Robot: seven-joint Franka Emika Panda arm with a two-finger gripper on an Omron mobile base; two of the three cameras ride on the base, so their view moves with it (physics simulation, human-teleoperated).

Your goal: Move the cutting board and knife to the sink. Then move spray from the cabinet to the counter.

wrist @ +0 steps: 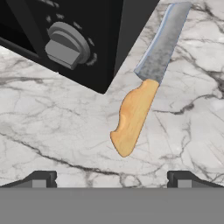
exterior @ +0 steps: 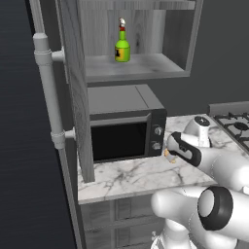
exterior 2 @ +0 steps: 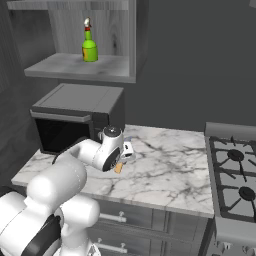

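The knife lies flat on the marble counter just off the microwave's front right corner, with its orange wooden handle toward me and its grey blade pointing away. My gripper hovers just above the handle, open, with nothing between the fingers. From the base the gripper is low over the counter, and a bit of the knife peeks out under it. The green spray stands upright in the open niche of the cabinet. The cutting board and the sink are out of view.
A black microwave sits on the counter under the cabinet niche, its knobs close to the knife. The stove with black grates lies to the right. A dark fridge with a long grey handle stands at the left.
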